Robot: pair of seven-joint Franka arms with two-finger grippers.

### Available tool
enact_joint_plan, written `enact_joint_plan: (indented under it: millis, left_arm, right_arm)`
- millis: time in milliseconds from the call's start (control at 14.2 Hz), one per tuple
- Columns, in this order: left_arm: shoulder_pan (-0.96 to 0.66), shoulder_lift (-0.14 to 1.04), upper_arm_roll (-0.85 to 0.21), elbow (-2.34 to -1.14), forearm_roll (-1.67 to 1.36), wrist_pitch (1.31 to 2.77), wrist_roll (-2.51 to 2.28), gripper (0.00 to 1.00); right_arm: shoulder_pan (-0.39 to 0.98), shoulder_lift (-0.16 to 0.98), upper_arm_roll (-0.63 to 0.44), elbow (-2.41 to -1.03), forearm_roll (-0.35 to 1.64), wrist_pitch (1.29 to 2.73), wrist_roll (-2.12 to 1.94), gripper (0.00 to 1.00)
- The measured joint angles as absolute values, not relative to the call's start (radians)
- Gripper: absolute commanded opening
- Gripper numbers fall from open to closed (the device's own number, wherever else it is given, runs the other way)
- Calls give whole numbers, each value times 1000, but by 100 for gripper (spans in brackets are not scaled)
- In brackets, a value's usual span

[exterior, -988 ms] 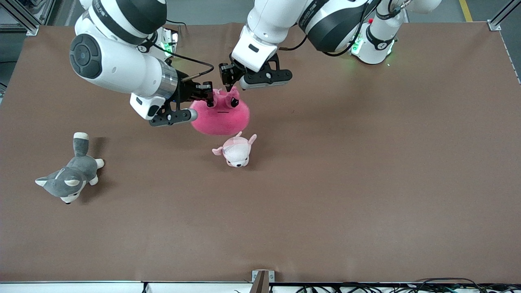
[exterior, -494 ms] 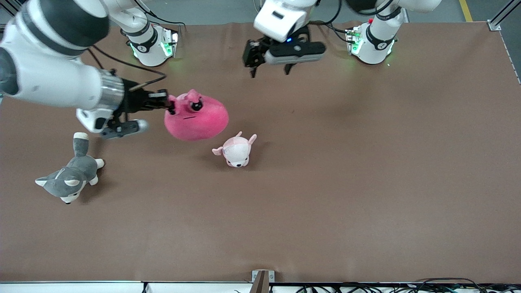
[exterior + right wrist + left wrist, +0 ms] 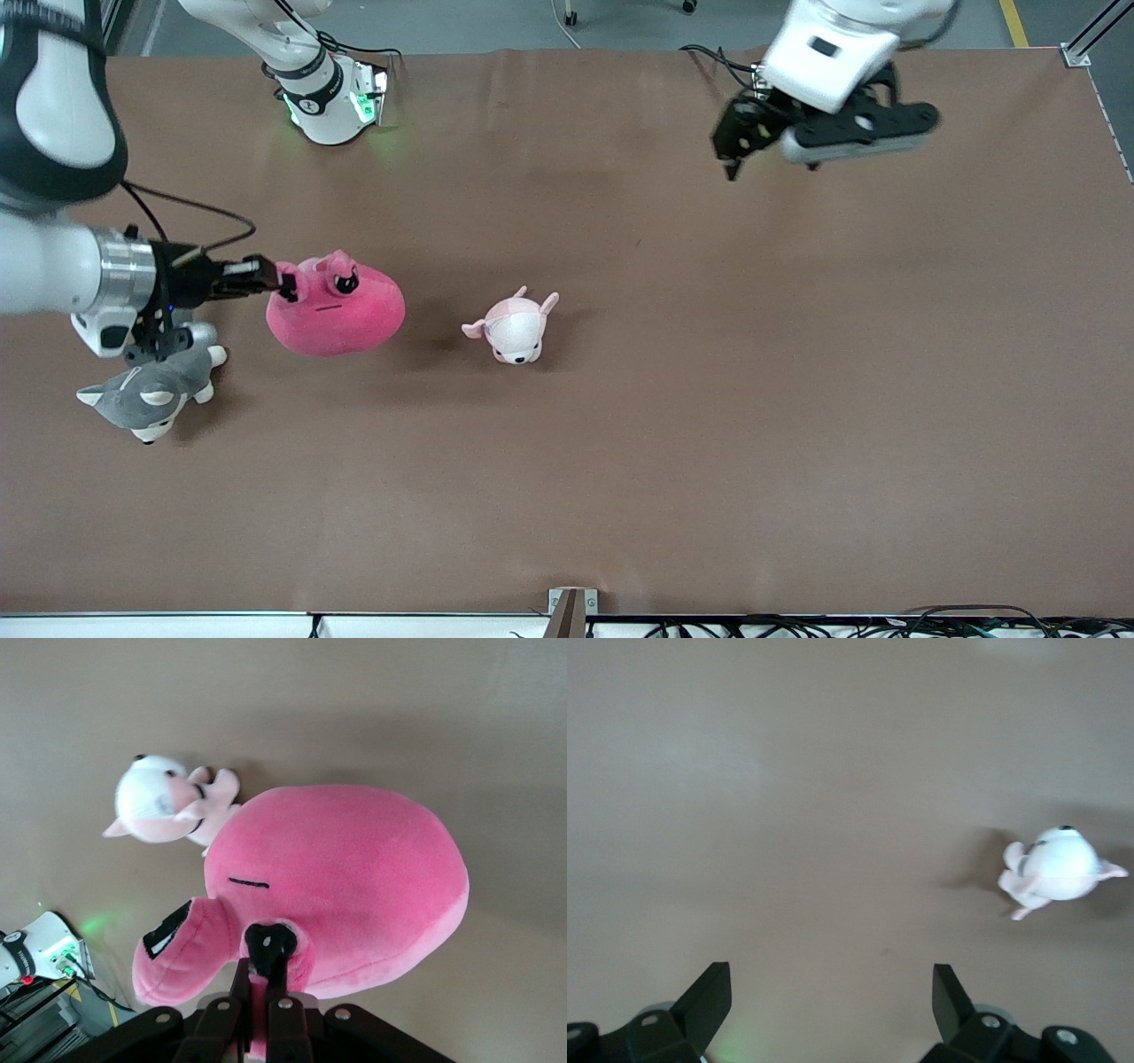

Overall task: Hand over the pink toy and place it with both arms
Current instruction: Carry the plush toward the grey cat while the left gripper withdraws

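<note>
The pink toy (image 3: 341, 310) (image 3: 354, 873) hangs high above the table, casting a shadow beneath it. My right gripper (image 3: 285, 285) (image 3: 266, 961) is shut on a fold of plush beside its dark eye, with the round body drooping away from the fingers. It is over the stretch of table between the grey husky plush and the small pale plush. My left gripper (image 3: 767, 161) (image 3: 831, 979) is open and holds nothing. It hovers over bare table close to the left arm's base.
A grey-and-white husky plush (image 3: 149, 396) lies under the right wrist, toward the right arm's end. A small pale pink-and-white plush (image 3: 514, 328) (image 3: 1054, 870) (image 3: 168, 802) lies mid-table beside the pink toy. The right arm's base (image 3: 328, 97) stands at the table's back edge.
The left gripper opened, let go of the pink toy and drew back toward its own base. The right gripper carried the toy toward the right arm's end, close to the husky.
</note>
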State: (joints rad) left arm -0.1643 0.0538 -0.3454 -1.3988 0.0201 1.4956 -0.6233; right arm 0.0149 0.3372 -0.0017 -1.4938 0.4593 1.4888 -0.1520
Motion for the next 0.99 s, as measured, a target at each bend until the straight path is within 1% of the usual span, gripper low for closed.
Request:
enact_joint_plan:
  millis: [282, 564, 776, 988]
  left_arm:
    - [14, 20, -346, -1459, 17, 1488, -369, 100]
    - [172, -20, -346, -1501, -16, 1488, -192, 100]
    - [233, -30, -346, -1516, -19, 1486, -116, 100]
    - [237, -31, -351, -1527, -20, 1486, -102, 100]
  right_arm:
    - [1, 460, -1, -1463, 459, 1543, -221, 0]
    - [-15, 510, -1, -1437, 461, 1546, -242, 0]
    - [-18, 519, 0, -1437, 461, 1548, -241, 1]
    - [-28, 538, 0, -1437, 461, 1575, -233, 1]
